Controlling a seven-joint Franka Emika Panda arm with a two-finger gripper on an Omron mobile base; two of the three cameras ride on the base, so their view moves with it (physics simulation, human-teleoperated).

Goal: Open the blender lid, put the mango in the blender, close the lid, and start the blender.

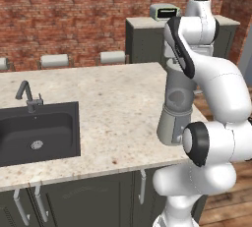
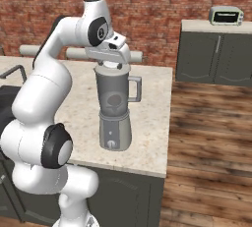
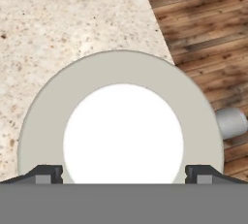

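Observation:
The blender (image 2: 115, 118) stands near the right edge of the counter (image 2: 147, 103), its smoky jar (image 1: 178, 96) on a silver-grey base with a small front knob (image 2: 112, 144). The blender lid (image 3: 43, 121) sits flat on the jar's mouth, its white centre cap (image 3: 123, 136) facing my hand. My gripper (image 3: 124, 174) hangs straight down just over the lid (image 2: 109, 66), open, one fingertip (image 3: 48, 174) on each side of the white cap. A dark roundish shape (image 2: 114, 100) shows through the jar; I cannot tell whether it is the mango.
A dark sink (image 1: 39, 132) with a faucet (image 1: 27, 96) lies at the counter's left. A toaster oven (image 2: 225, 14) stands on the far cabinet. Stools (image 1: 54, 60) line the far side. Right of the blender the counter ends over wooden floor (image 2: 211, 137).

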